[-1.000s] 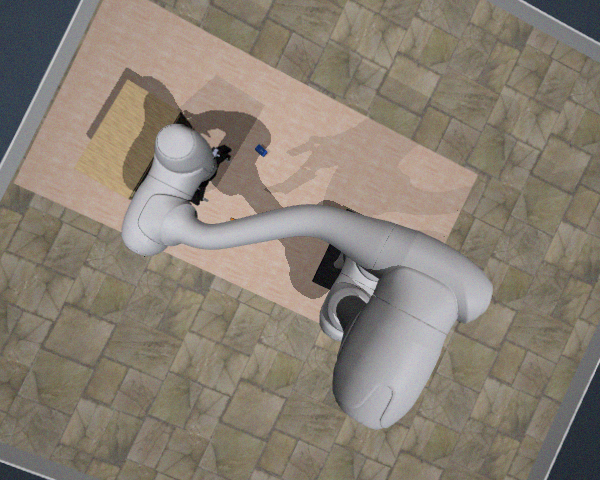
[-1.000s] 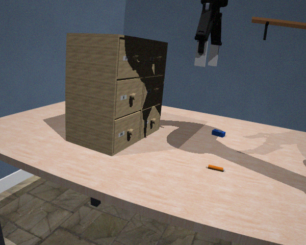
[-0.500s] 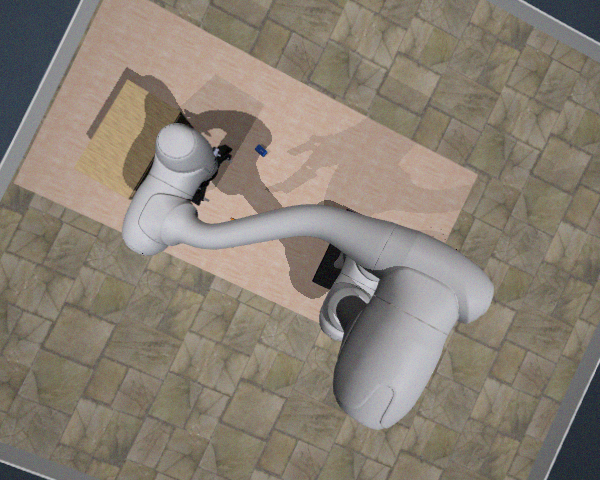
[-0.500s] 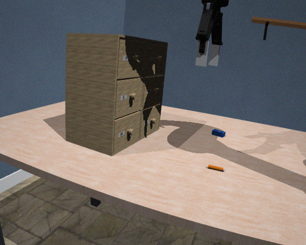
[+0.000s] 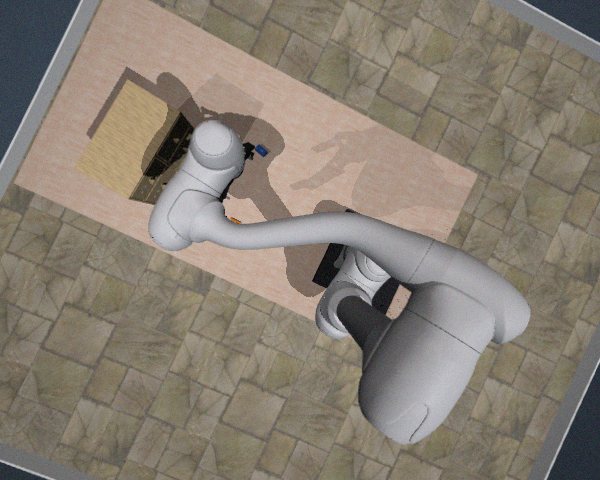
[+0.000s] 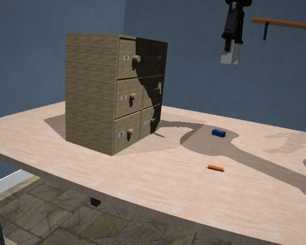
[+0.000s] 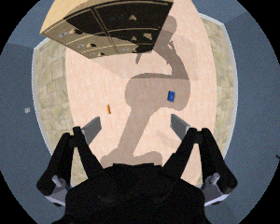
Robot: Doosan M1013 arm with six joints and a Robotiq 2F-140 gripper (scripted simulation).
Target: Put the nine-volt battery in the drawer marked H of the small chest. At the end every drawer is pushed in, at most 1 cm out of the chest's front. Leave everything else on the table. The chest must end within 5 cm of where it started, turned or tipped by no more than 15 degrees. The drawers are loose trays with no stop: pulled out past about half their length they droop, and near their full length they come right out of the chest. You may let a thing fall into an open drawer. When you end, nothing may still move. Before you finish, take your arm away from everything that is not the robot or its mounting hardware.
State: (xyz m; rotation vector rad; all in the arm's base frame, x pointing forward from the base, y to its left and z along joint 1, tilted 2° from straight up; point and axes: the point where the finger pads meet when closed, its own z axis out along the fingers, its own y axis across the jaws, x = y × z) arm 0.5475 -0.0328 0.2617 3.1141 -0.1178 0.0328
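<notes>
The nine-volt battery (image 6: 218,132) is a small blue block lying on the table in the arm's shadow, to the right of the chest; it also shows in the overhead view (image 5: 261,150) and the wrist view (image 7: 172,95). The small wooden chest (image 6: 113,89) has drawers in two columns and three rows, all pushed in, each with a knob and a small label too small to read surely. My gripper (image 6: 229,56) (image 7: 134,121) hangs high above the table, a little nearer the front edge than the battery, open and empty. In the overhead view the wrist hides most of it.
A small orange cylinder (image 6: 215,168) lies on the table nearer the front edge, also seen in the wrist view (image 7: 109,108). A wooden shelf (image 6: 283,23) is on the back wall. My arm's long link (image 5: 300,227) spans the table.
</notes>
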